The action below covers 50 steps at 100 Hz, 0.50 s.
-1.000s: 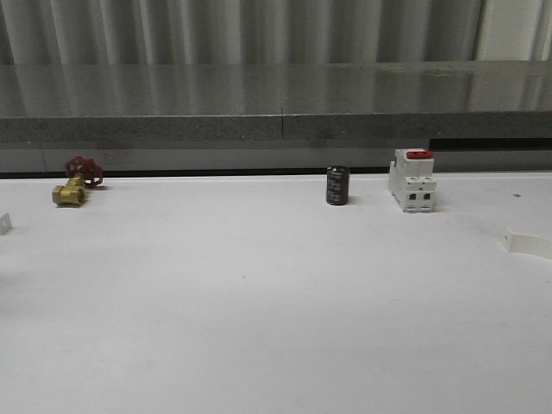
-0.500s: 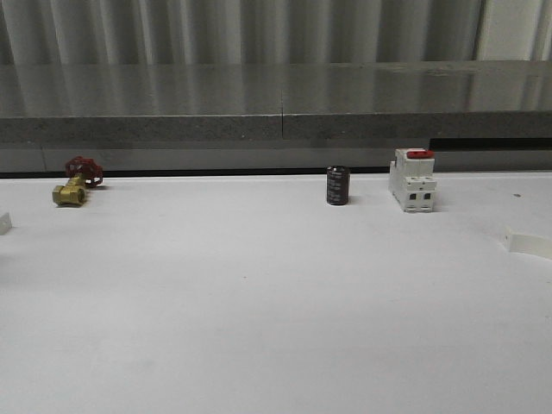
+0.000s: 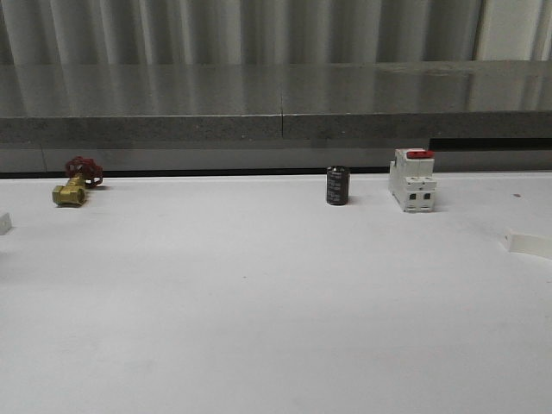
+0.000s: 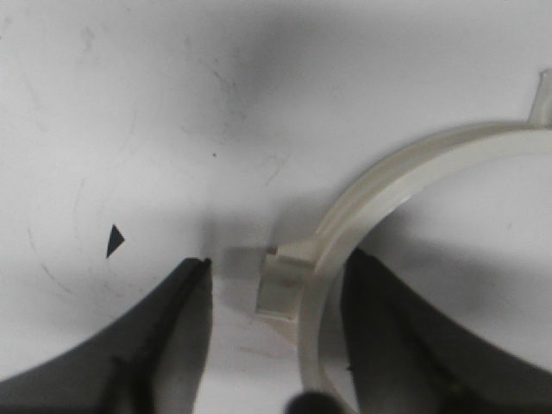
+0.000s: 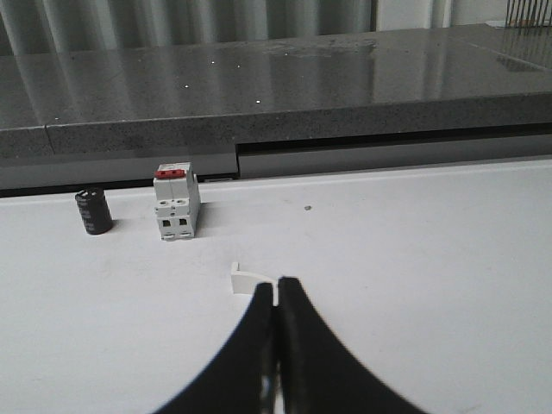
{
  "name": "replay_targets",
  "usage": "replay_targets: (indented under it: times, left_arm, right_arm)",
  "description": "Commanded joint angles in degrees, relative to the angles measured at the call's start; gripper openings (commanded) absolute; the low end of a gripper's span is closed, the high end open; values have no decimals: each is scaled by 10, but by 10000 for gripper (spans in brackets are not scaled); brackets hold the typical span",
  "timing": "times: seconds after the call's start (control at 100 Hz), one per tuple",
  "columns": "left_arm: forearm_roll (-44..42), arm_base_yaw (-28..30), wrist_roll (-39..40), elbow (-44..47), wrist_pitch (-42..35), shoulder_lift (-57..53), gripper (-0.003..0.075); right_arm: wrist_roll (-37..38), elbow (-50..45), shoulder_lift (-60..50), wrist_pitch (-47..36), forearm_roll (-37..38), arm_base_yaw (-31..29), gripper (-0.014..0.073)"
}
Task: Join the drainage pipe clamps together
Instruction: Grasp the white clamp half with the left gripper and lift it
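White counter (image 3: 259, 302), grey ledge behind. My left pincer (image 4: 276, 285) gapes wide astride one drainage pipe clamp (image 4: 379, 198), its end tab between my fingers, unpinched. My right pincer (image 5: 277, 319) is closed, empty, before the other clamp (image 5: 250, 282).

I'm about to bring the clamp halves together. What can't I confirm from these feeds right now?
- Left clamp half: left wrist view cuts its arc at the frame edge; the left gripper is open around it, contact unclear.
- Right clamp half: right wrist view, mostly hidden behind the shut right gripper; not gripped.
- Front view: white pieces at the edges, too small to identify.
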<state>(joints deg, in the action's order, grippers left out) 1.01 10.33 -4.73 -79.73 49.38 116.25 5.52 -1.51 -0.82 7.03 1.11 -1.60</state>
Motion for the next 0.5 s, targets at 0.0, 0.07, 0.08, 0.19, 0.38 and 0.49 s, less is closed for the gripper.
replay_targets:
  times: [0.0, 0.07, 0.08, 0.19, 0.38, 0.49]
  left_arm:
    - [6, -1, -1, -16, -11, -28, 143]
    - [6, -1, -1, -16, -11, -28, 57]
    - [6, -1, -1, -16, -11, -28, 51]
    - [8, -3, -2, -16, -12, -29, 11]
    - [14, -32, 0, -16, -15, -59, 11]
    - [14, -66, 41, -16, -10, -80, 11]
  right_arm:
    - [-5, 9, -8, -47, 1, -2, -66]
    - [-5, 9, -8, -47, 1, -2, -66]
    - [-5, 9, -8, -47, 1, -2, -66]
    - [-5, 9, -8, -47, 1, -2, -66]
    - [-5, 9, -8, -47, 1, -2, -66]
    - [-5, 9, -8, -47, 1, -2, -66]
